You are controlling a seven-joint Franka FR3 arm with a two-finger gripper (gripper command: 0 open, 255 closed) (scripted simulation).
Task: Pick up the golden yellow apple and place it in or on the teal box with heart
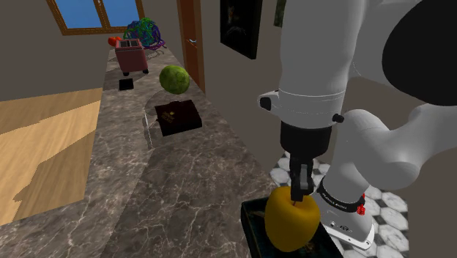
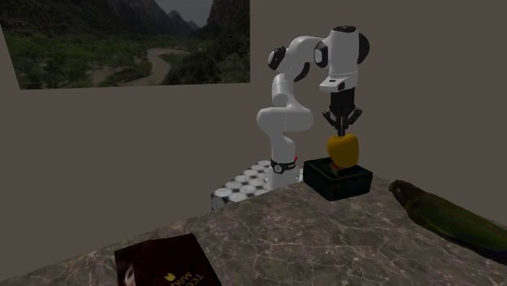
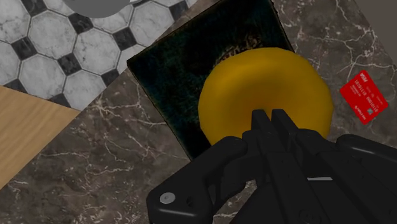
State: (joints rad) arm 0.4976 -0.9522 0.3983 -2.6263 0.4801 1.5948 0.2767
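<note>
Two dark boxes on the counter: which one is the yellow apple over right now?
The near box at the shoulder view's bottom edge: the yellow apple, clasped in the gripper, is right above it. The far box lies apart, near the green ball.

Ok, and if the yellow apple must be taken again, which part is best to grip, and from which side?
From straight above, probably. The yellow apple is upright, low over the dark box, whose walls would block a side approach. The gripper pinches only its top middle; closing across the rounded widest part would likely hold safer.
</note>
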